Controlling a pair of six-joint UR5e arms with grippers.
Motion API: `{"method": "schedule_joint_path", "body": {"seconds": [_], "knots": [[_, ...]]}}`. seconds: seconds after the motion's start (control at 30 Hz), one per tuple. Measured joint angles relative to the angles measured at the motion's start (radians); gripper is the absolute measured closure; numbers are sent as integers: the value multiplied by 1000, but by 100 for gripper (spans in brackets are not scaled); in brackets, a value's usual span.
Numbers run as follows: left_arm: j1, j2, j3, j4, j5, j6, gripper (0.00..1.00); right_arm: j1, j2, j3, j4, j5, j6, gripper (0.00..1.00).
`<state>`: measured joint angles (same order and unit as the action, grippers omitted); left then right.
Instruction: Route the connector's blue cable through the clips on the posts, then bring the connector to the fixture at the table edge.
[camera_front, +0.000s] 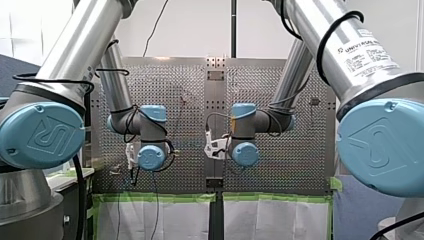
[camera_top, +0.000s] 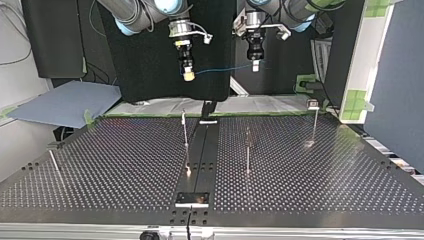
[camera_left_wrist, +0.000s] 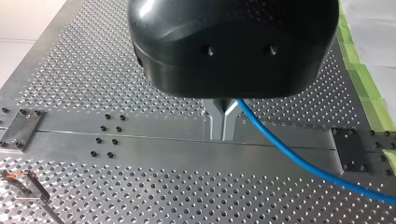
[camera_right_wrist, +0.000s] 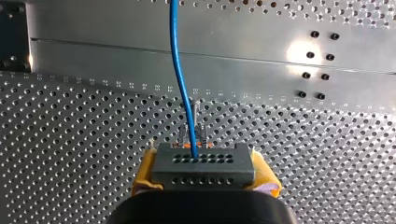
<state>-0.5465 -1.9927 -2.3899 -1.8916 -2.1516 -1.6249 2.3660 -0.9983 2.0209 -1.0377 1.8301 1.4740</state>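
Right gripper (camera_right_wrist: 205, 173) around grey connector (camera_right_wrist: 203, 161)

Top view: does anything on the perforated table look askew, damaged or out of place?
Nothing plainly wrong. The thin blue cable hangs clear above the perforated metal table; the slim metal posts stand upright, though the leftmost rod looks slanted, perhaps only the angle.

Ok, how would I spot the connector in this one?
Above the perforated table, find my right tool, the one with yellow pads. The connector is the grey block clamped between them. It has rows of small holes, with the blue cable leaving its face.
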Motion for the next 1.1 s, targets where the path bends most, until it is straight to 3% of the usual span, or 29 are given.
{"method": "schedule_joint_path", "body": {"seconds": [0.37, 0.8, 1.1], "knots": [[0, 0, 0, 0, 0, 0, 100, -10, 75, 9, 8, -3, -1, 100], [2, -3, 0, 2, 2, 3, 100, -11, 80, 9, 8, -3, -1, 100], [6, -64, 0, 63, 37, 21, 100, -11, 80, 9, 8, -3, -1, 100]]}}
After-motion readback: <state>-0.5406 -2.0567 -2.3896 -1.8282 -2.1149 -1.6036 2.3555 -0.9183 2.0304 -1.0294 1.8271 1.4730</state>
